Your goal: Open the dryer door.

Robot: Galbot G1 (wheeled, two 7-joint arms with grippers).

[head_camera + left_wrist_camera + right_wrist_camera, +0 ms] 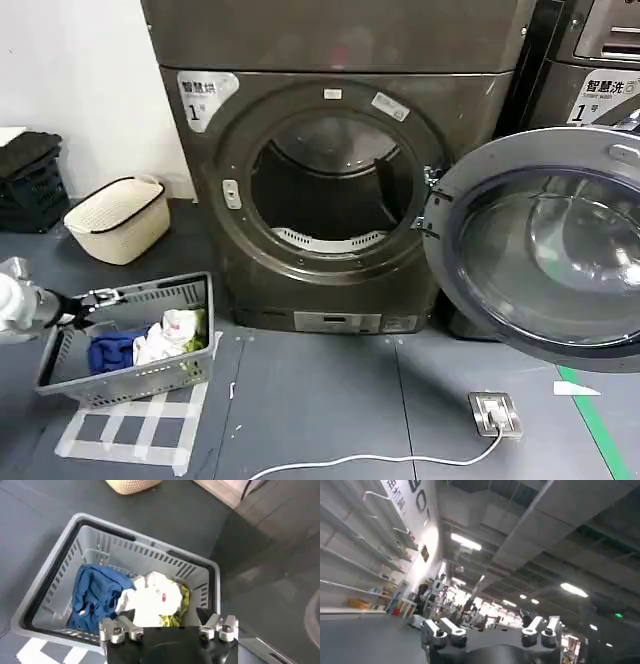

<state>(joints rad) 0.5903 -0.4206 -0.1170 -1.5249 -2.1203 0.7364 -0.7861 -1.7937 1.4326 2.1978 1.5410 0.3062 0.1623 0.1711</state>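
The dark grey dryer (330, 90) stands straight ahead. Its round glass door (545, 250) hangs swung wide to the right on its hinge, so the drum opening (330, 190) is uncovered. My left gripper (95, 300) hovers low at the left, over the near end of a grey laundry basket (130, 375). In the left wrist view this gripper (167, 620) is open with nothing between its fingers, above the clothes. My right gripper (490, 625) is open and empty, turned up toward the ceiling and far shelves.
The grey basket (55, 555) holds blue cloth (95, 595) and white cloth (150, 597). A cream woven basket (115, 218) and a black crate (30, 180) sit at the far left. A floor socket (495, 413) with a white cable lies in front. A second machine (590, 60) stands right.
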